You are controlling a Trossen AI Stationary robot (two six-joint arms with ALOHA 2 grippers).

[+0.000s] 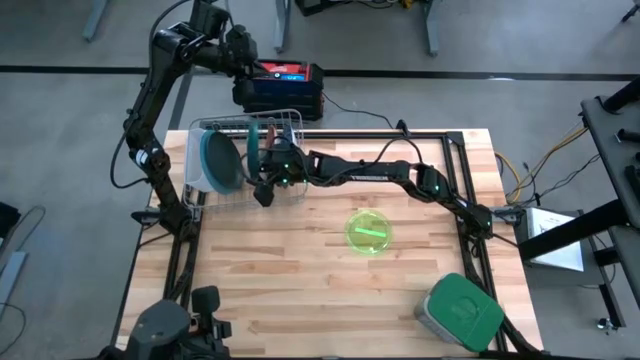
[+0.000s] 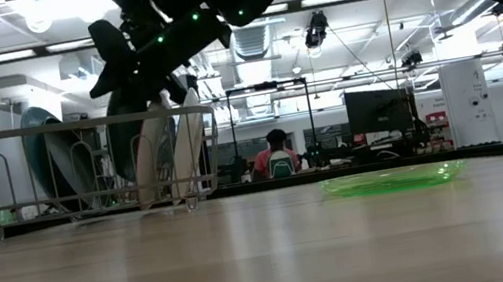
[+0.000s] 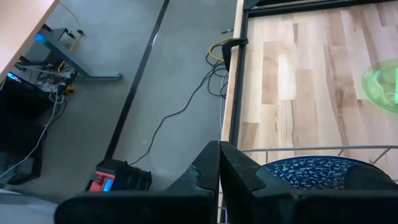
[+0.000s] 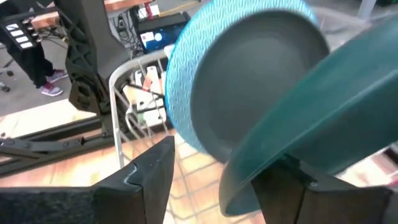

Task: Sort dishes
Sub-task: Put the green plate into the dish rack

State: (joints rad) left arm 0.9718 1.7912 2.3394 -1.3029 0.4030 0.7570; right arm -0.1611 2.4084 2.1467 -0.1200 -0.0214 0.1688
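A wire rack (image 1: 245, 160) stands at the table's far left and holds several dishes upright in its slots: a light blue bowl (image 1: 200, 160), a dark grey-teal plate (image 1: 222, 165), a dark green plate (image 1: 256, 150) and a reddish one (image 1: 275, 130). My right gripper (image 1: 265, 188) reaches over the rack's near side. It is open, with the dark green plate's rim (image 4: 292, 130) between its fingers. A lime green plate (image 1: 368, 232) lies flat on the table's middle. My left gripper (image 3: 217, 168) is shut and empty, raised beyond the far edge. My right gripper has one finger (image 4: 283, 186) close under the dark green plate's rim (image 4: 249, 180), and I cannot tell whether it touches. The other finger (image 4: 149, 177) stands clear of the rim with a gap. The plate stands tilted in the rack.
A square grey container with a green lid (image 1: 460, 312) sits at the near right corner. A red and black box (image 1: 285, 85) stands on the floor behind the rack. A person (image 2: 279, 157) sits far back in the room. The lime green plate lies between rack and container.
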